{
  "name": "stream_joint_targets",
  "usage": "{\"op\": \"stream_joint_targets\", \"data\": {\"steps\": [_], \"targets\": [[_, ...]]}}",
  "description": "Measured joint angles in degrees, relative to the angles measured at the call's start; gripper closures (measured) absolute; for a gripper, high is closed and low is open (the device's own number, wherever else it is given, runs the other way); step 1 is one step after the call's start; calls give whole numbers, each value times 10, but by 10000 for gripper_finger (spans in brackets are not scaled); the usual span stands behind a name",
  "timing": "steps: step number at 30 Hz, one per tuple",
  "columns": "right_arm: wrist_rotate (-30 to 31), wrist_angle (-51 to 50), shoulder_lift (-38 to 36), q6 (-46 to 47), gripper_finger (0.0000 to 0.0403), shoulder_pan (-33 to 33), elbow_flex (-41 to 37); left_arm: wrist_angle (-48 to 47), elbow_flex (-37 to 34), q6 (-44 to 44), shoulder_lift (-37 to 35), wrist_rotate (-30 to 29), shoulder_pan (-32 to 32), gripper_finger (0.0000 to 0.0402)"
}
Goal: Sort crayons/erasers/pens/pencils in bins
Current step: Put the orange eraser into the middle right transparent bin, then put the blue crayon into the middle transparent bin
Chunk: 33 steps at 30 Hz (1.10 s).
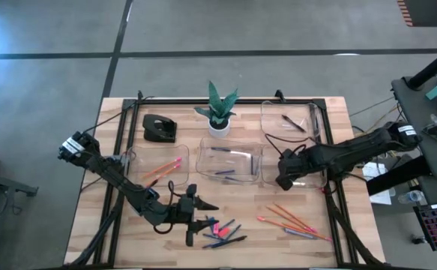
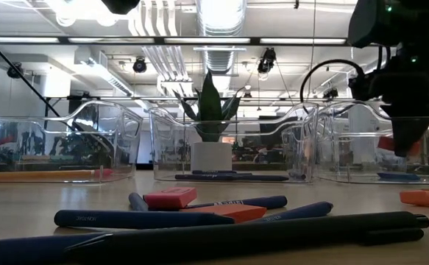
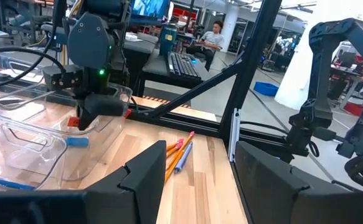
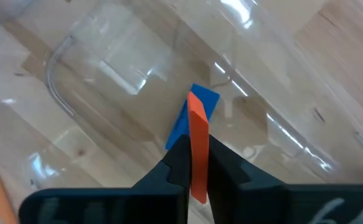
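Two dark, near-black jointed arms of chunky rounded segments, each carrying a white label patch near its outer end. Left claw (image 1: 203,214): two black angular fingers (image 3: 147,177) with flat, wedge-shaped faces. Right claw (image 4: 197,171): black housing with a small green indicator light and a black cable looped beside it, tapering into narrow black fingers (image 4: 180,163).

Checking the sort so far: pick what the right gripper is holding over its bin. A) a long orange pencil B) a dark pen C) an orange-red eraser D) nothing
C: the right gripper is shut on an orange-red eraser, above a blue eraser lying in the clear bin.
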Motion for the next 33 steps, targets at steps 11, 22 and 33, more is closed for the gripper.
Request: {"op": "stream_joint_targets", "data": {"steps": [11,22,33], "targets": [[1,47,51,-28,318,0,0,0,0,0,0,0,0,223],[18,42,39,-31,257,0,41,-9,0,0,0,1,0,223],[52,71,36,-130,259,24,145,-96,0,-2,0,78,-1,223]]}}
